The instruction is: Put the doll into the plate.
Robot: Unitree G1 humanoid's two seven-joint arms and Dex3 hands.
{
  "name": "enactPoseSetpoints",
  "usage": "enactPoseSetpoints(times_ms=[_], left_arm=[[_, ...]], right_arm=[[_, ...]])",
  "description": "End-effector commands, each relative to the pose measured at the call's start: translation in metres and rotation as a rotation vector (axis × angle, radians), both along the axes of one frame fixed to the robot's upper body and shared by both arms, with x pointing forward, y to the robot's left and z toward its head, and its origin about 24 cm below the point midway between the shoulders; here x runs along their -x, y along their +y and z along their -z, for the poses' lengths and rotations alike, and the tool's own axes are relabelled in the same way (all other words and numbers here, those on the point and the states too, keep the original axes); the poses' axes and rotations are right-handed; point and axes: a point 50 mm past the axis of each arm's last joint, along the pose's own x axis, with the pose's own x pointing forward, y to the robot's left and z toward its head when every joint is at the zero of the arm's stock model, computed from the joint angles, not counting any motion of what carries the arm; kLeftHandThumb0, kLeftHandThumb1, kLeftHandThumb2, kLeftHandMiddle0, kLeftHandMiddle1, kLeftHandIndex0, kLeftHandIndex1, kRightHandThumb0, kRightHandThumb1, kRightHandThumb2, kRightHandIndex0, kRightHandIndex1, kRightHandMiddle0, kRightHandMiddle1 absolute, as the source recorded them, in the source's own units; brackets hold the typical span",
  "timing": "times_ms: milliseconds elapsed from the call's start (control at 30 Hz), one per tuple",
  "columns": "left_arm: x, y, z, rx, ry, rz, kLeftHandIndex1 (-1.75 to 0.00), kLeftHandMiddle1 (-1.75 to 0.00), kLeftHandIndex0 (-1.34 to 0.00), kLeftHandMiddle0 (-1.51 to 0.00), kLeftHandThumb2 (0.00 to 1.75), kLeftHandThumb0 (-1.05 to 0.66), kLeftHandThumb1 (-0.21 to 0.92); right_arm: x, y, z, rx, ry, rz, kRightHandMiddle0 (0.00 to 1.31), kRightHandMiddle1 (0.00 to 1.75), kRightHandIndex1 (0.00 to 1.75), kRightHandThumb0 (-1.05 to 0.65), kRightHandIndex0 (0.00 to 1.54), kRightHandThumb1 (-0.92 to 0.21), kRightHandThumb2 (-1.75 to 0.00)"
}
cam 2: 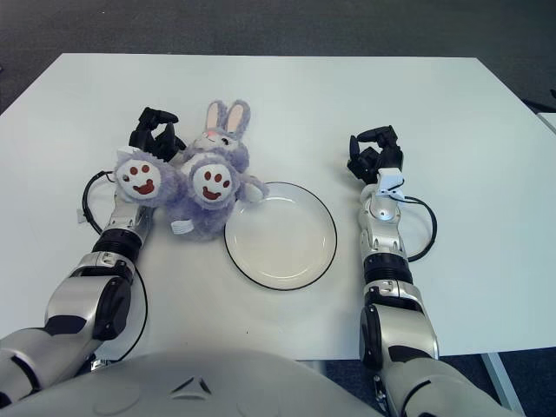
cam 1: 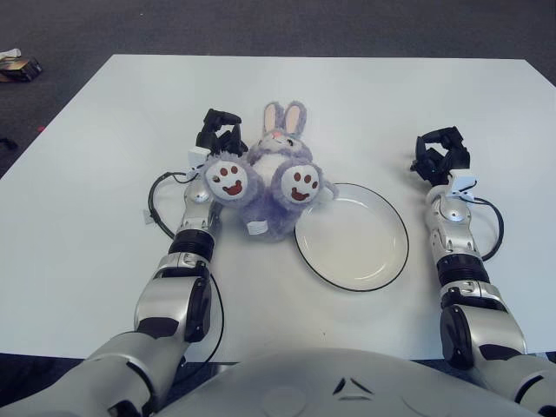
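Observation:
A purple plush bunny doll point(cam 1: 274, 178) sits on the white table, soles with paw prints facing me, just left of a white plate with a dark rim point(cam 1: 352, 235). The doll's left paw overlaps the plate's left rim a little. My left hand point(cam 1: 219, 132) is just above the table right beside the doll's right side, fingers curled, holding nothing, partly hidden behind the doll's foot. My right hand point(cam 1: 441, 153) rests on the table to the right of the plate, fingers curled and empty.
The white table point(cam 1: 365, 95) stretches wide behind the doll and plate. Dark carpet floor lies beyond its edges. A small dark box point(cam 1: 19, 68) lies on the floor at far left.

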Motion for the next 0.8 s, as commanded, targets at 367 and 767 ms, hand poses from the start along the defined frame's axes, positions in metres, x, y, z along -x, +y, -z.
enactPoseSetpoints(times_ms=[367,767], left_arm=[[0.012,0.040,0.007,-0.240,-0.031,0.044,-1.55,-1.75,-0.41,-0.79,0.38,-0.36,0.89],[0.015,0.050,-0.022,-0.448,-0.254,0.139,-1.51,-1.66,-0.44,-0.65,0.30,-0.36,0.92]], right_arm=[[0.026,0.000,0.046,-0.029,0.196,0.020,0.39,1.65,1.75,-0.38,0.88,-0.74,-0.67],[0.026,0.001,0.046,-0.025,0.201,0.019,0.40,1.64,1.75,-0.38,0.88,-0.75,-0.67]])
